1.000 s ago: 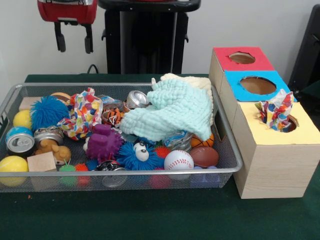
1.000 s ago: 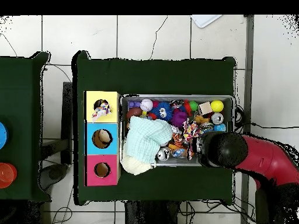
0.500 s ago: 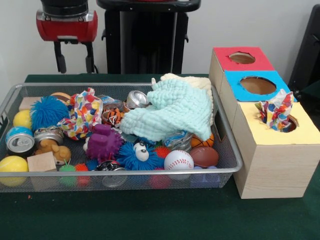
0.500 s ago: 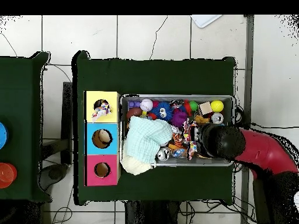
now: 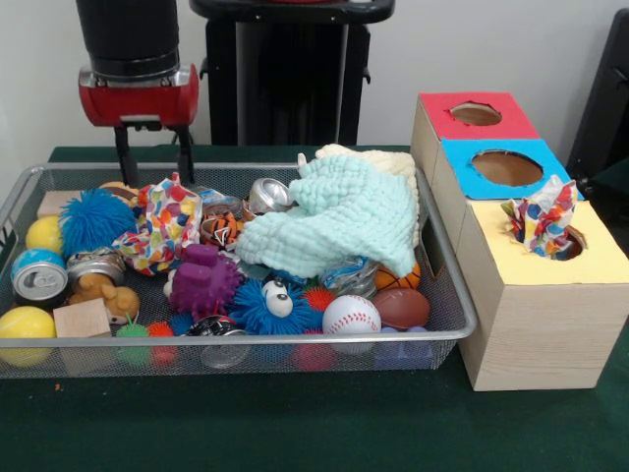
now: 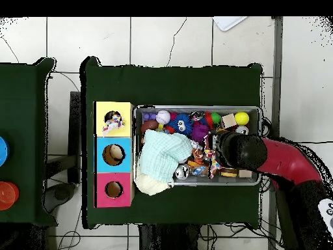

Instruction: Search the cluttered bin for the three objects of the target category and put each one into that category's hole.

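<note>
Bright even light, soft shadows, sharp

Crumpled patterned cloth (image 5: 165,224) in bin (image 5: 295,346)

The bench (image 5: 295,433) is covered with a dark green cloth. Two items rest directly on it: a wire mesh bin (image 5: 447,295) filled with mixed clutter, and a wooden sorting box (image 5: 536,329) just beside the bin. The box top carries three panels, red, blue and yellow, each with one hole.
</note>
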Controlling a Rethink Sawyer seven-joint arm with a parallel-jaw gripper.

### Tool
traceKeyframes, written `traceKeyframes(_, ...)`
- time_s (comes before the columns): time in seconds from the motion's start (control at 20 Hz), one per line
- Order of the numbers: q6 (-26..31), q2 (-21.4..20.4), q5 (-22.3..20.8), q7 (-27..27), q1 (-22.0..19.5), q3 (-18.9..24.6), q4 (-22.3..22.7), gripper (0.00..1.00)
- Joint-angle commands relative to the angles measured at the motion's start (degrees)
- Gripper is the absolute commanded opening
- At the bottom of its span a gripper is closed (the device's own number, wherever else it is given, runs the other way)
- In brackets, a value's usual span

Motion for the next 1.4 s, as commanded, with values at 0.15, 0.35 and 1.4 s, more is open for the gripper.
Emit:
traceKeyframes(0.15,-2.19,5.83,-2.26,-0.05,0.78,1.99,-2.6,1.0)
traceKeyframes(0.35,-2.09,6.86,-1.77,2.06,0.99,0.57,-0.73,1.0)
traceKeyframes(1.4,-4.98,10.07,-7.23,2.18,2.28,-3.82,-0.33,0.0)
